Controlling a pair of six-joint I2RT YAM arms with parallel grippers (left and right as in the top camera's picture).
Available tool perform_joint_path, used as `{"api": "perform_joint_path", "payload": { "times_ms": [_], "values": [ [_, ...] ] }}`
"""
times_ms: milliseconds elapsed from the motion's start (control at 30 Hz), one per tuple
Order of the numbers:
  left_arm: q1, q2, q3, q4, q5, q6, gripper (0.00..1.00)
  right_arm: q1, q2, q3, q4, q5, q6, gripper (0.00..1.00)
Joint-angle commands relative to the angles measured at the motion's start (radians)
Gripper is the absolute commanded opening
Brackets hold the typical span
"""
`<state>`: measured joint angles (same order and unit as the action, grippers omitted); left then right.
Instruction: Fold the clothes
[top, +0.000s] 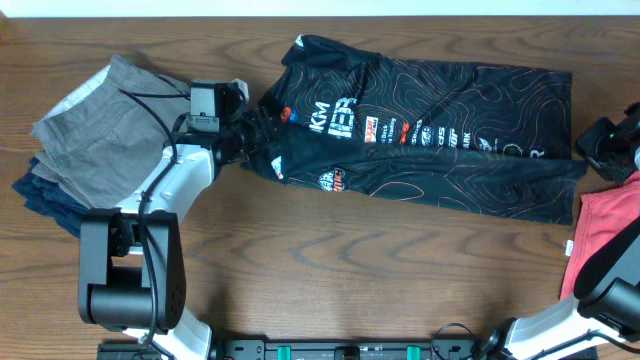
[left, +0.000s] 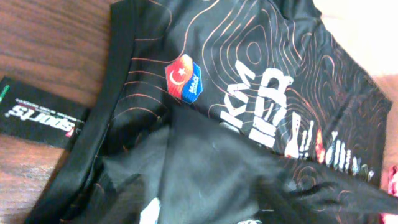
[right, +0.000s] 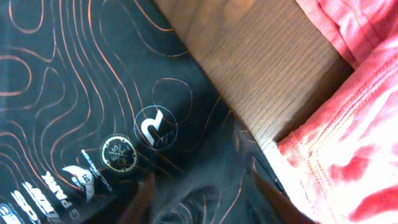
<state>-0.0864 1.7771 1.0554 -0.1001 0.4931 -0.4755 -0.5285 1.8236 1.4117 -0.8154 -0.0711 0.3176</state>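
Overhead view of a wooden table (top: 350, 270) with two robot arms; the black sports jersey (top: 430, 140), patterned with fine orange contour lines and white and orange logos, lay as a long band across the upper table, running from about 11 o'clock to 3 o'clock; it looked already doubled lengthwise, its lower flap lying slightly askew over the upper part; the left gripper (top: 250, 130) sat at the band's 9 o'clock end, over the collar and sleeve area, where the cloth was bunched; in the left wrist view the jersey (left: 261, 74) filled most of the picture and rumpled at 6 o'clock, where two blurred dark fingers showed, but whether that gripper held the cloth could not be told; the right gripper (top: 598, 140) sat at the band's 3 o'clock end; in the right wrist view two blurred dark fingers (right: 144, 200) stood on either side of a raised pucker of jersey (right: 93, 93) at 6 o'clock, though a firm pinch could not be confirmed; grey and navy folded trousers (top: 90, 150) were stacked at 9 o'clock and a red shirt (top: 610, 225) lay at 4 o'clock, beside the jersey's end; judged from this, the lengthwise fold seemed done, while the crosswise folds into a compact packet remained.
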Motion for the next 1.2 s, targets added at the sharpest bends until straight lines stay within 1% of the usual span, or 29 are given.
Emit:
{"api": "perform_joint_path", "payload": {
  "times_ms": [0,133,233,300,400,500,633,800,833,867,933,1000,1033,1067,1100,1167],
  "values": [
    [0.006,0.007,0.006,-0.015,-0.008,0.007,0.64,0.013,-0.021,-0.007,-0.018,0.015,-0.019,0.47],
    [0.005,0.007,0.006,-0.127,-0.013,0.014,0.64,0.013,-0.021,-0.012,-0.079,0.015,-0.028,0.42],
    [0.005,0.007,0.006,-0.228,-0.079,0.029,0.65,0.013,-0.021,-0.038,-0.132,0.015,-0.04,0.42],
    [0.005,0.007,0.001,-0.277,-0.133,0.029,0.65,0.013,-0.021,-0.083,-0.13,0.016,-0.046,0.42],
    [0.005,0.008,-0.017,-0.284,-0.141,0.037,0.65,0.013,-0.021,-0.183,-0.071,0.019,-0.046,0.42],
    [0.005,0.014,-0.026,-0.285,-0.147,0.037,0.73,0.013,-0.021,-0.296,0.025,0.019,-0.045,0.5],
    [0.005,0.025,-0.038,-0.276,-0.147,0.037,0.79,0.012,-0.021,-0.403,0.137,0.019,-0.033,0.55],
    [0.005,0.053,-0.039,-0.261,-0.147,0.037,0.8,0.012,-0.021,-0.471,0.224,0.031,-0.034,0.59],
    [0.005,0.061,-0.039,-0.257,-0.147,0.037,0.8,0.012,-0.021,-0.476,0.229,0.03,-0.033,0.58],
    [0.005,0.073,-0.039,-0.257,-0.147,0.036,0.8,0.012,-0.021,-0.478,0.229,0.031,-0.033,0.56],
    [0.005,0.095,-0.039,-0.258,-0.147,0.037,0.79,0.012,-0.021,-0.478,0.228,0.03,-0.034,0.46],
    [0.005,0.116,-0.039,-0.258,-0.147,0.037,0.67,0.012,-0.021,-0.478,0.221,0.031,-0.034,0.29],
    [0.005,0.124,-0.039,-0.258,-0.147,0.037,0.56,0.012,-0.021,-0.478,0.22,0.031,-0.034,0.17],
    [0.006,0.13,-0.039,-0.259,-0.146,0.036,0.41,0.012,-0.021,-0.478,0.217,0.031,-0.034,0.09],
    [0.006,0.132,-0.039,-0.263,-0.147,0.036,0.3,0.011,-0.021,-0.478,0.215,0.031,-0.034,0.03],
    [0.006,0.132,-0.039,-0.278,-0.147,0.037,0.06,0.01,-0.021,-0.478,0.203,0.046,-0.033,0.01]
  ]
}}
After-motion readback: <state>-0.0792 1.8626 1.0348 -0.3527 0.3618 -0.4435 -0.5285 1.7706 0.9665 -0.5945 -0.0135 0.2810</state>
